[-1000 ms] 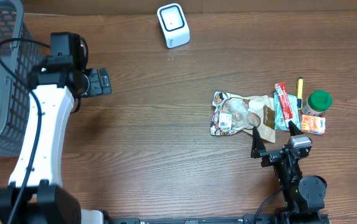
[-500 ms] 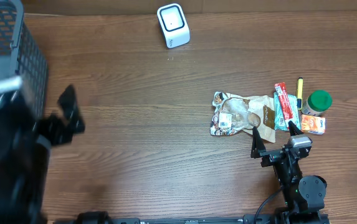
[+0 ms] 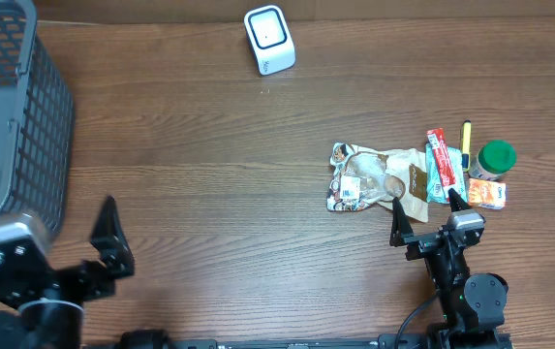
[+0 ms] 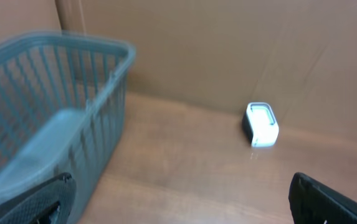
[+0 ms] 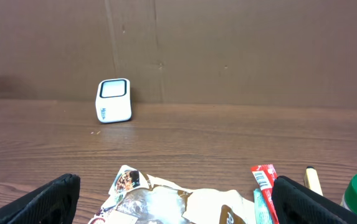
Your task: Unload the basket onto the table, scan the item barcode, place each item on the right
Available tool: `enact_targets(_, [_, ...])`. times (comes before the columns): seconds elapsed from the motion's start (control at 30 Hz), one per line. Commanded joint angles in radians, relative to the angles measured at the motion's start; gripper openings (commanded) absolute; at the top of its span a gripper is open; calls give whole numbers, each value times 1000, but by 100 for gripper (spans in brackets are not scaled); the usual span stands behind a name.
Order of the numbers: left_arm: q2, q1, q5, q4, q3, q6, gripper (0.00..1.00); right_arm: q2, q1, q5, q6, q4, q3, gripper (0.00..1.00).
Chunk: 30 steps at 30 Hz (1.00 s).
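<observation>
two grippers are recorded, both released and empty. the left gripper (image 4: 181, 180) is seen at the near left of the table (image 3: 209, 194), beside the basket, with its jaws spread wide and nothing between them. the right gripper (image 3: 422, 202) is seen at the near right, jaws equally wide, its tips just at the near edge of the item cluster; whether they touch anything cannot be told.

one scanner (image 3: 269, 39) is listed: white, with a pale window in a dark frame, standing at the far edge of the table, well apart from both grippers and from every item.

one basket (image 3: 25, 116) is listed: grey mesh, at the far left edge of the table; it is blurred in the left wrist view.

five items are counted, all lying on the right side of the table, none lifted:
- one snack pouch (image 3: 379, 179), crumpled and lying flat, leftmost of the cluster.
- one red and teal flat pack (image 3: 440, 163), touching the pouch's right edge.
- one yellow pen (image 3: 467, 134), just beyond the flat pack.
- one green-lidded jar (image 3: 496, 158), upright, rightmost.
- one small orange box (image 3: 487, 194), just in front of the jar.

no barcode can be made out on any item.
</observation>
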Motion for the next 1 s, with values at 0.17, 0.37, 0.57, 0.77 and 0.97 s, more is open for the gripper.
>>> enact_targets(0.17, [-235,4,3,144,-323,-2,100,-12,-3,9,7,4,-11,100])
enact_targets(0.37, [-384,4,6,564,-507,-103,100,-12,-3,9,7,4,-11,100])
enact_targets(0.57, [-527,4,45,989,-698,-143,100,-12,-3,9,7,4,-11,100])
enact_targets(0.77, [-520,4,100,1258,-838,-142,100,-12,-3,9,7,4,-11,100])
enact_targets(0.97, [-520,4,102,1408,-1032,-142,100,-12,-3,9,7,4,-11,100])
